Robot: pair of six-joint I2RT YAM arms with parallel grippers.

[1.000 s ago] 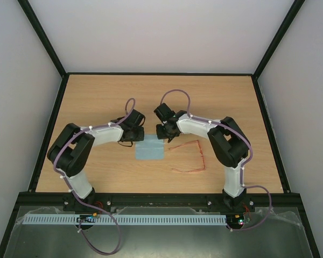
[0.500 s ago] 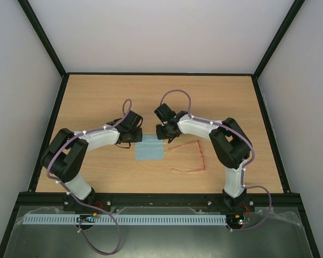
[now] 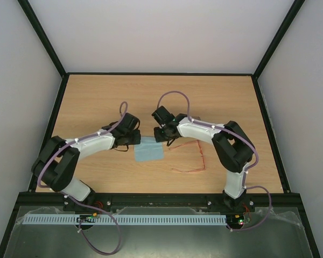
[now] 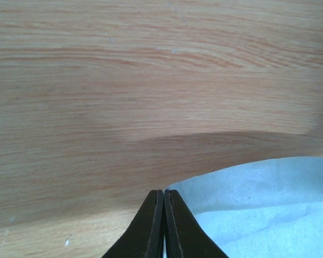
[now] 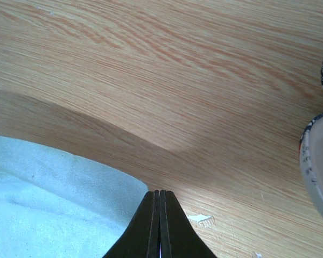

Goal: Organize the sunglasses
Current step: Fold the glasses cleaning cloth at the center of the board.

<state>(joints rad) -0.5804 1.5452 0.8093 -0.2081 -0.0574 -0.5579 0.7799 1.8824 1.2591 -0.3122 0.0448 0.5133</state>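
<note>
Raising the cloth [image 3: 149, 151] evenly by both corners seems wise: from above, the sunglasses [image 3: 189, 159] lie on the surface [image 3: 97, 102] just right of it; left wrist, the left claw [image 4: 163, 192] is clamped on one corner; right wrist, the right claw [image 5: 160, 192] likewise.

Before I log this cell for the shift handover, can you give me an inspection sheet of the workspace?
Surface: wooden table, with a small white fleck on it.
Job's things: sunglasses lie on the table right of the light blue cloth, touched by neither gripper.
Clutter: light blue cloth between the grippers.
Grippers: left gripper and right gripper each shut on a cloth corner.
Cables: purple cables loop over both arms, off the table's things.
Surroundings: black-framed enclosure with pale walls; white slotted strip and small wired circuit boards in front of the table.
</note>
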